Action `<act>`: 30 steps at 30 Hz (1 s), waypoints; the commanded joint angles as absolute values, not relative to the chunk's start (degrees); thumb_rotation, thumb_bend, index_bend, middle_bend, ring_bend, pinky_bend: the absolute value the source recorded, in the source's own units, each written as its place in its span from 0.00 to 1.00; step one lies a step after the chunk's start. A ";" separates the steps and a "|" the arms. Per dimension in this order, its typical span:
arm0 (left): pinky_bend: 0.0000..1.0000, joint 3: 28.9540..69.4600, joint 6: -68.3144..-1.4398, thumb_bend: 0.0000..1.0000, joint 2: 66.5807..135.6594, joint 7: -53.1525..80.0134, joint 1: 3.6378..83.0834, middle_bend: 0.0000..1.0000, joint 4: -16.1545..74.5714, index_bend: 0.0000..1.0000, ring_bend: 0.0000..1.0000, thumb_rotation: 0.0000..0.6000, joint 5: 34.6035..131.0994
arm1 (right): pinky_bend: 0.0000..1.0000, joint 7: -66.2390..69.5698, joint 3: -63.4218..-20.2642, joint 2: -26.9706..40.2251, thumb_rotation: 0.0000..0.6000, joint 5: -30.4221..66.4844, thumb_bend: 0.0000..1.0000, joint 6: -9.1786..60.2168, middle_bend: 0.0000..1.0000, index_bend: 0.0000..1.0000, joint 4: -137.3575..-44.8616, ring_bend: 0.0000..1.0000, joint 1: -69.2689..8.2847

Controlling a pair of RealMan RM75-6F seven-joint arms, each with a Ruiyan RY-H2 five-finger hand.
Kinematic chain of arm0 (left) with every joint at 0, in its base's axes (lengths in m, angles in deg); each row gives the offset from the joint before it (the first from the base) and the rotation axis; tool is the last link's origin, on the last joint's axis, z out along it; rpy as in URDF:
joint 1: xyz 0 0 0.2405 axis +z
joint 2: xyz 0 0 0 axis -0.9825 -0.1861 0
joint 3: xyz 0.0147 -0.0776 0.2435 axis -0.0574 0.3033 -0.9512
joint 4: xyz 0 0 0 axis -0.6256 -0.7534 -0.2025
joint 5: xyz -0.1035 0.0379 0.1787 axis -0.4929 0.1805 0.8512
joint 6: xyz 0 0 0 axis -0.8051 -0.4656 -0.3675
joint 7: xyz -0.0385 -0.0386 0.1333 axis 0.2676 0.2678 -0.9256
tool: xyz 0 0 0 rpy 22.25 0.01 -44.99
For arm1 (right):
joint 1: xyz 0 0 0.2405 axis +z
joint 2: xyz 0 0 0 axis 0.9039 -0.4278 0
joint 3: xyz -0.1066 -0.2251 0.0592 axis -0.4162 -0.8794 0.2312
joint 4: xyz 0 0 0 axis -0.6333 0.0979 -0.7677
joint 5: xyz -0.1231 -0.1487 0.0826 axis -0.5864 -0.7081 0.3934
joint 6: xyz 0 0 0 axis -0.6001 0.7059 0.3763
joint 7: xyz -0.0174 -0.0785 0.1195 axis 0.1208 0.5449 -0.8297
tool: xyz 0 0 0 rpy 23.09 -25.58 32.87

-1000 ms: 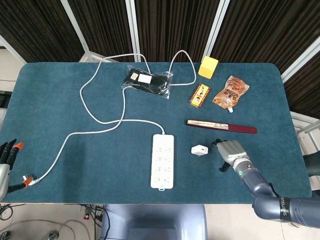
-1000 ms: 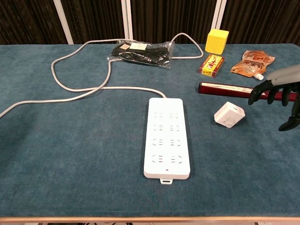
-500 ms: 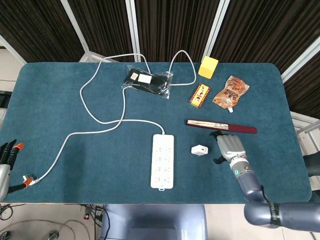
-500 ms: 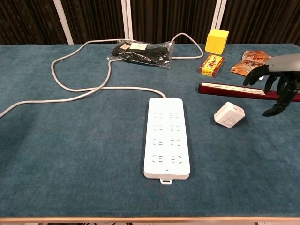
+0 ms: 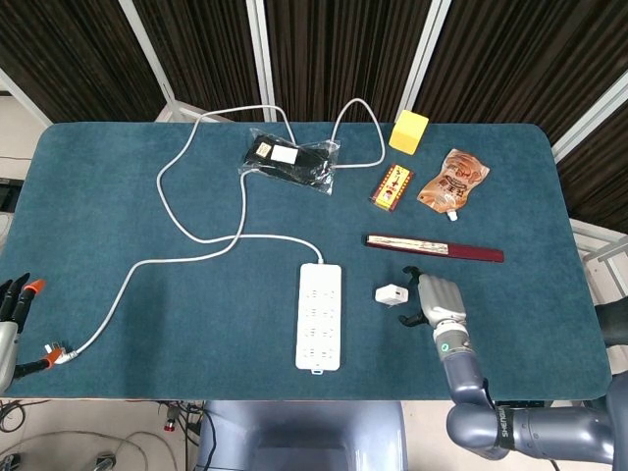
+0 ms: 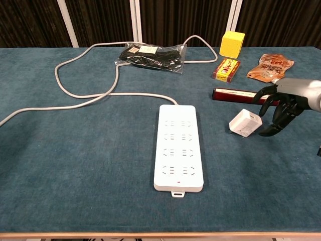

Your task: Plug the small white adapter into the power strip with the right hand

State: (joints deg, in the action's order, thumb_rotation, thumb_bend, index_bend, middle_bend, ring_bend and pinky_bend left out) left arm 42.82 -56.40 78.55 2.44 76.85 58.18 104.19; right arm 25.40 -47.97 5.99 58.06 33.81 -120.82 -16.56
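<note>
The small white adapter (image 5: 392, 293) (image 6: 246, 123) lies on the blue table just right of the white power strip (image 5: 319, 316) (image 6: 181, 147). My right hand (image 5: 433, 298) (image 6: 281, 105) hovers directly right of the adapter, fingers apart and curled toward it, fingertips close to it but holding nothing. My left hand (image 5: 14, 306) shows only at the far left edge of the head view, near the strip's plug (image 5: 51, 354), fingers apart and empty.
A long dark red box (image 5: 434, 247) (image 6: 249, 95) lies just behind the adapter and my right hand. Farther back are a small matchbox (image 5: 392, 185), an orange pouch (image 5: 452, 181), a yellow cube (image 5: 408, 130) and a black bagged item (image 5: 289, 160). The strip's white cord (image 5: 211, 238) loops across the left half.
My right hand has moved left toward the adapter, from well to its right to just beside it. The adapter and power strip have not moved.
</note>
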 commanded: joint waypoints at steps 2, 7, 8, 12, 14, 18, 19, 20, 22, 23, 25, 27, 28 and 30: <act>0.00 42.85 -56.32 0.09 78.54 2.31 76.83 0.00 58.23 0.11 0.00 1.00 104.03 | 0.37 26.36 -46.66 8.48 1.00 57.50 0.27 34.95 0.37 0.28 -117.96 0.46 -17.54; 0.00 42.90 -56.19 0.10 78.56 2.12 76.80 0.00 58.31 0.11 0.00 1.00 103.76 | 0.39 26.12 -45.30 10.36 1.00 55.86 0.27 35.31 0.40 0.33 -115.32 0.50 -18.87; 0.00 42.87 -56.11 0.10 78.55 2.03 76.78 0.00 58.35 0.11 0.00 1.00 103.71 | 0.39 26.04 -45.05 10.60 1.00 55.52 0.27 35.21 0.41 0.34 -114.98 0.50 -19.15; 0.00 42.82 -56.06 0.10 78.56 1.71 76.78 0.00 58.49 0.11 0.00 1.00 103.65 | 0.39 26.17 -44.51 11.24 1.00 53.93 0.27 34.80 0.42 0.36 -114.17 0.52 -20.03; 0.00 42.79 -56.01 0.10 78.56 1.59 76.78 0.00 58.55 0.11 0.00 1.00 103.61 | 0.41 26.24 -44.26 11.43 1.00 53.24 0.27 34.69 0.44 0.37 -114.10 0.53 -20.42; 0.00 42.81 -56.02 0.10 78.54 1.49 76.78 0.00 58.64 0.11 0.00 1.00 103.52 | 0.46 26.65 -43.97 11.98 1.00 51.51 0.27 34.75 0.45 0.38 -113.98 0.55 -21.20; 0.00 42.83 -56.05 0.10 78.54 1.50 76.79 0.00 58.63 0.11 0.00 1.00 103.50 | 0.46 27.02 -44.01 12.16 1.00 51.12 0.27 34.74 0.45 0.38 -113.87 0.55 -21.33; 0.00 42.84 -56.05 0.10 78.54 1.52 76.79 0.00 58.63 0.11 0.00 1.00 103.48 | 0.47 27.33 -43.95 12.32 1.00 50.85 0.27 34.72 0.45 0.38 -113.81 0.56 -21.47; 0.00 42.85 -56.02 0.10 78.54 1.50 76.78 0.00 58.64 0.11 0.00 1.00 103.42 | 0.48 27.96 -43.70 12.55 1.00 50.69 0.27 34.45 0.45 0.38 -113.91 0.57 -21.67; 0.00 42.85 -56.01 0.10 78.54 1.50 76.78 0.00 58.64 0.11 0.00 1.00 103.41 | 0.49 28.23 -43.61 12.64 1.00 50.64 0.27 34.39 0.45 0.38 -113.88 0.57 -21.70; 0.00 42.83 -55.97 0.10 78.52 1.48 76.77 0.00 58.65 0.11 0.00 1.00 103.39 | 0.49 28.78 -43.47 12.86 1.00 50.51 0.27 34.22 0.45 0.38 -113.76 0.58 -21.74; 0.00 42.86 -55.99 0.10 78.50 1.51 76.78 0.00 58.65 0.11 0.00 1.00 103.34 | 0.49 29.44 -43.20 13.27 1.00 50.62 0.27 34.09 0.45 0.38 -113.49 0.58 -21.79; 0.00 42.87 -55.99 0.10 78.50 1.51 76.78 0.00 58.66 0.11 0.00 1.00 103.33 | 0.49 29.68 -43.07 13.45 1.00 50.69 0.27 34.05 0.45 0.38 -113.35 0.58 -21.81; 0.00 42.88 -55.97 0.10 78.49 1.51 76.77 0.00 58.67 0.11 0.00 1.00 103.28 | 0.49 30.23 -42.56 13.95 1.00 51.05 0.27 33.92 0.45 0.38 -112.90 0.58 -21.91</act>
State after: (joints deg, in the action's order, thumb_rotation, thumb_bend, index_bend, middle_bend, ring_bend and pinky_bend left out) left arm 42.88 -55.97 78.49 1.51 76.77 58.67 103.27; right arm 30.05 -42.75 13.77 50.89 34.00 -113.08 -21.85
